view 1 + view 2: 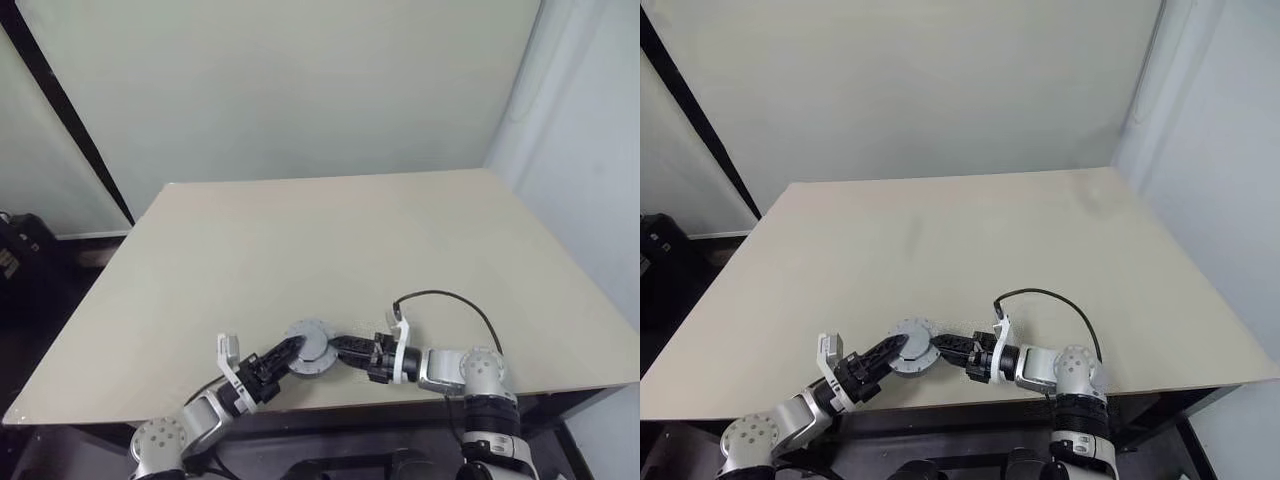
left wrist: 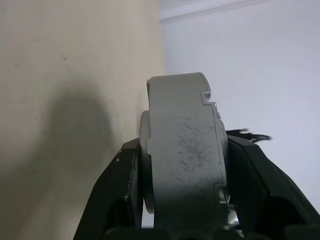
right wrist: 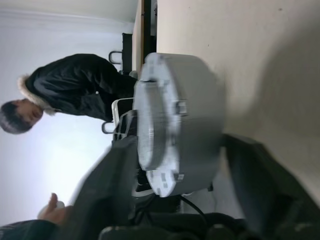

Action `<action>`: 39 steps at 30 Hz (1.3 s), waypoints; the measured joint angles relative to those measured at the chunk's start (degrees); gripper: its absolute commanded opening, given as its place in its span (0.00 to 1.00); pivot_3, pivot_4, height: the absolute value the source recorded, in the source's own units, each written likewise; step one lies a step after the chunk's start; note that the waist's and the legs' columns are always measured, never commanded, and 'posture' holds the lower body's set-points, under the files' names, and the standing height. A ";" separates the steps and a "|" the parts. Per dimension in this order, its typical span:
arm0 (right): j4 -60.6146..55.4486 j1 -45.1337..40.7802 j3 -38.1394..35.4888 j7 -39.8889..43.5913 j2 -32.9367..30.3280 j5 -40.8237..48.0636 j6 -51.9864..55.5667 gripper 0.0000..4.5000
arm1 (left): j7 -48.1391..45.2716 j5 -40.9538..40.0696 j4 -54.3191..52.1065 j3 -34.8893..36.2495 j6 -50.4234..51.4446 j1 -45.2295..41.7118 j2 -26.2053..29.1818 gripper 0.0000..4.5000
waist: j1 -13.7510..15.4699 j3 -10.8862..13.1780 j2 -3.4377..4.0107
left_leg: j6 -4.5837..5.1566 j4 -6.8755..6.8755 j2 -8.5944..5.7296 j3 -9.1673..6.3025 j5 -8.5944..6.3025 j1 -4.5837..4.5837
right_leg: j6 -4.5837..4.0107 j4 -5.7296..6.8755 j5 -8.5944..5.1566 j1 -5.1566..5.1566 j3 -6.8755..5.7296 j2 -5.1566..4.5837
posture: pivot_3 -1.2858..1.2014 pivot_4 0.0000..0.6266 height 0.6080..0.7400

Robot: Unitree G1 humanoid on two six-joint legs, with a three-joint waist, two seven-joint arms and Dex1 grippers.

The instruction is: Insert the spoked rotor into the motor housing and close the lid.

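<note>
Spanning pale walls: beige table (image 1: 330, 250)

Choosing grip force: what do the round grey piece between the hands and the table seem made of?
Round grey piece: likely cast metal, matte grey with fine scratches; could be painted plastic. Table: pale beige board, matte, probably laminate or wood.

Closed motor housing (image 1: 310, 349): a round, thick grey metal drum at the near edge of the table, seen face-up from the head camera. Lid (image 3: 150, 115): a paler grey disc with a raised ribbed centre and small notched tabs round its rim, seated flush on one face of the drum. The drum's side wall shows fine scratches. The rotor cannot be seen.
</note>
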 measured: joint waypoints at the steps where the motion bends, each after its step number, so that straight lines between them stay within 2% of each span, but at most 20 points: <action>1: -0.24 0.00 0.39 -0.01 0.05 0.00 -0.69 0.90 | 0.17 0.25 0.00 0.01 -0.47 0.00 -0.25 0.44 | 0.00 0.00 -0.01 | 0.00 0.00 0.00 -0.01 0.00 0.00 | 0.00 -0.01 0.00 0.01 -0.01 0.00 | 0.52 0.00 1.00; 8: -3.39 2.22 5.94 1.26 -0.81 -1.36 -10.69 0.91 | 1.40 3.33 -0.64 0.28 -9.37 -0.03 -3.54 0.44 | 0.11 0.00 -0.02 | -0.01 -0.05 0.00 -0.03 -0.01 -0.11 | 0.03 -0.32 0.02 0.03 -0.01 0.01 | 0.52 0.00 1.00; 11: -8.03 4.37 12.04 4.38 -3.74 -5.51 -21.26 0.91 | 2.68 7.46 -1.38 2.06 -19.33 -0.35 -4.88 0.44 | 0.18 0.00 -0.06 | -0.05 -0.07 0.01 -0.04 -0.04 -0.14 | 0.12 -0.40 0.08 0.03 -0.01 0.01 | 0.52 0.00 1.00; 14: -10.11 5.77 19.19 6.91 -8.16 -12.04 -31.84 0.91 | 5.36 13.98 -1.41 3.38 -29.26 -1.93 -4.41 0.44 | 0.28 0.02 -0.11 | -0.08 -0.09 0.03 -0.05 -0.05 -0.14 | 0.14 -0.41 0.09 0.04 -0.04 0.02 | 0.52 0.00 1.00; 17: -10.81 6.93 26.60 9.27 -12.59 -20.57 -45.34 0.91 | 7.86 22.81 -0.87 3.38 -38.60 -3.40 -1.07 0.44 | 0.42 0.08 -0.23 | -0.08 -0.09 0.01 -0.03 -0.05 -0.14 | 0.16 -0.46 0.10 0.06 -0.04 0.02 | 0.52 0.00 1.00; 22: -9.62 7.09 35.04 11.32 -18.31 -32.68 -63.65 0.91 | 9.43 29.21 4.49 3.68 -46.46 -6.65 1.49 0.44 | 0.98 0.12 -0.41 | -0.05 -0.06 -0.04 -0.05 -0.05 -0.10 | 0.26 -0.56 0.16 0.20 -0.04 0.00 | 0.52 0.00 1.00; 26: -7.65 7.63 36.85 11.32 -18.75 -36.00 -69.75 0.91 | 10.63 31.53 8.47 3.61 -48.27 -7.46 1.53 0.44 | 1.51 0.17 -0.67 | -0.05 -0.05 -0.03 -0.11 -0.04 -0.06 | 0.26 -0.54 0.17 0.24 -0.05 0.02 | 0.52 0.00 1.00; 32: -6.72 8.35 37.59 11.83 -19.09 -37.31 -72.39 0.91 | 12.30 32.66 11.53 3.61 -50.92 -8.94 0.74 0.44 | 1.73 0.19 -0.88 | -0.05 0.01 -0.03 -0.16 -0.04 0.19 | 0.25 -0.55 0.17 0.58 -0.11 0.02 | 0.52 0.00 1.00; 39: -5.23 8.36 37.70 12.26 -19.42 -39.03 -73.10 0.91 | 17.51 36.81 14.57 4.17 -56.73 -9.25 0.66 0.97 | 1.60 0.17 -0.91 | -0.05 0.06 0.00 -0.16 -0.04 0.23 | 0.25 -0.50 0.17 0.59 -0.13 0.04 | 0.52 0.00 1.00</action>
